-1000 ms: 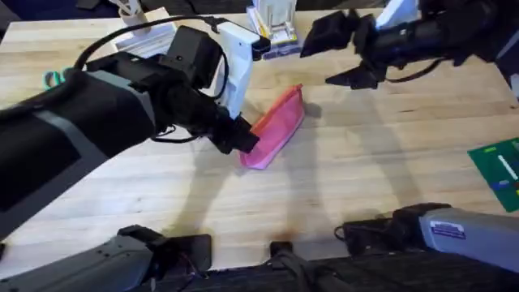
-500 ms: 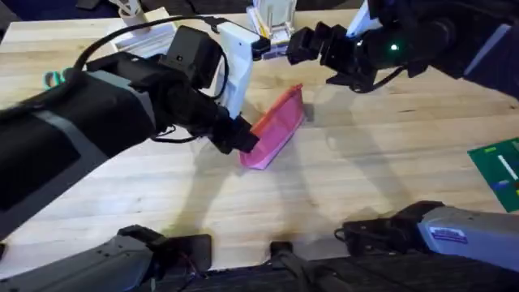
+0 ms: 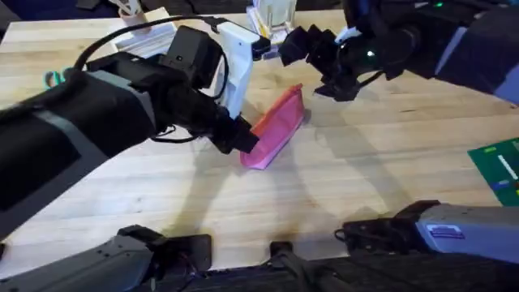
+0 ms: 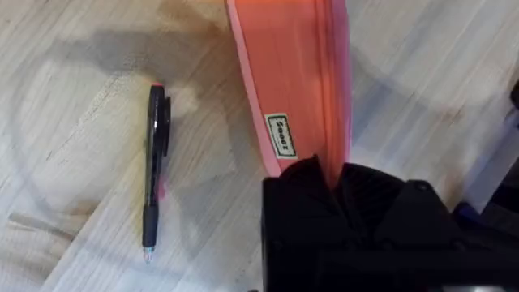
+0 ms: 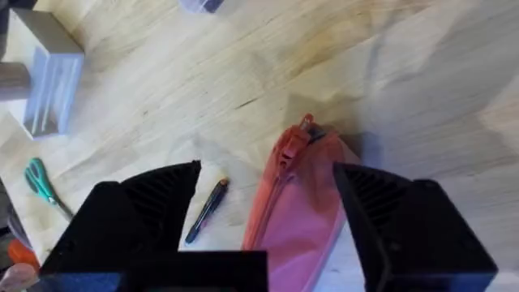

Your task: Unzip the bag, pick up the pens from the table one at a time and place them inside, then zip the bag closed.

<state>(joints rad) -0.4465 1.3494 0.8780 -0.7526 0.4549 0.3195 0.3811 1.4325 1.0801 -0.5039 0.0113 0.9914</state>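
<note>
You are seeing bare table (image 3: 381, 162) lying open right of the bag (image 3: 277, 130), while the left gripper (image 4: 328, 182) is pinching the bag's near end, the pen (image 4: 154, 174) is lying just beside it, and the right gripper (image 5: 268, 182) is spreading wide above its far end.

2 black arms w/ grey bands, black cables

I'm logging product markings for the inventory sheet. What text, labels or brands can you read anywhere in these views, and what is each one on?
White tag on the pink bag: a short dark word, too blurred to read with confidence.
Sticker on the right arm's base: print too small to read.
Green packet at the table edge: white markings, unreadable.
Pen: no lettering to be seen.
</note>
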